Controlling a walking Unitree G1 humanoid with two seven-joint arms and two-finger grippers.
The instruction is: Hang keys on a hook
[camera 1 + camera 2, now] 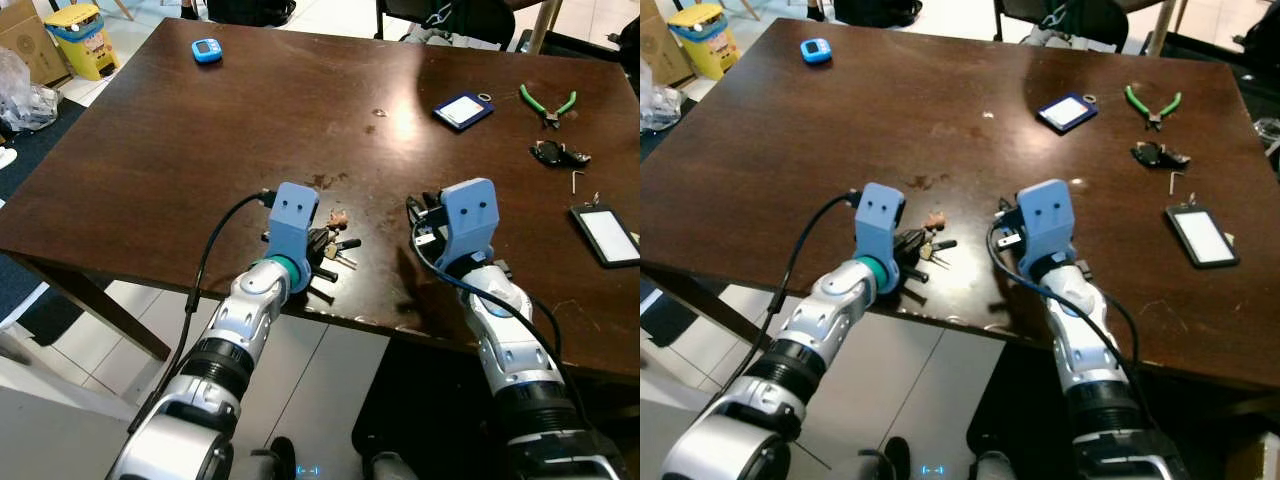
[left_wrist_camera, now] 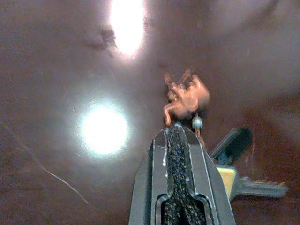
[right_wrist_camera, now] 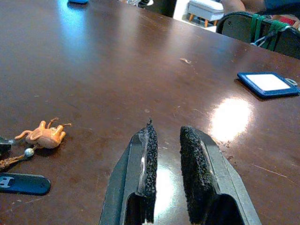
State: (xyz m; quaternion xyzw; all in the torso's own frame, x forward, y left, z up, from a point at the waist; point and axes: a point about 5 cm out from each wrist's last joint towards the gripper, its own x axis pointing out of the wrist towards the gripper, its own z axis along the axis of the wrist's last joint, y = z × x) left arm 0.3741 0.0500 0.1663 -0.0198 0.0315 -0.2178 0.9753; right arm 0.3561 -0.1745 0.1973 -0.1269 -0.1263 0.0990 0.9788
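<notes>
I see the keys (image 1: pixel 338 250) at the near table (image 1: pixel 200 150) edge, light and loose, so my closed left gripper (image 2: pixel 180 136) should pinch the ring, while my right gripper (image 3: pixel 165 136) waits narrowly parted.

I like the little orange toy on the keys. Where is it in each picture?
Left eye view: the orange charm lies on the table just past the left hand.
Right eye view: it sits between the two blue wrist covers, nearer the left one.
Left wrist view: it is just beyond the black fingers.
Right wrist view: it lies off to the side.
Shared landmark: the black key head beside it.
</notes>
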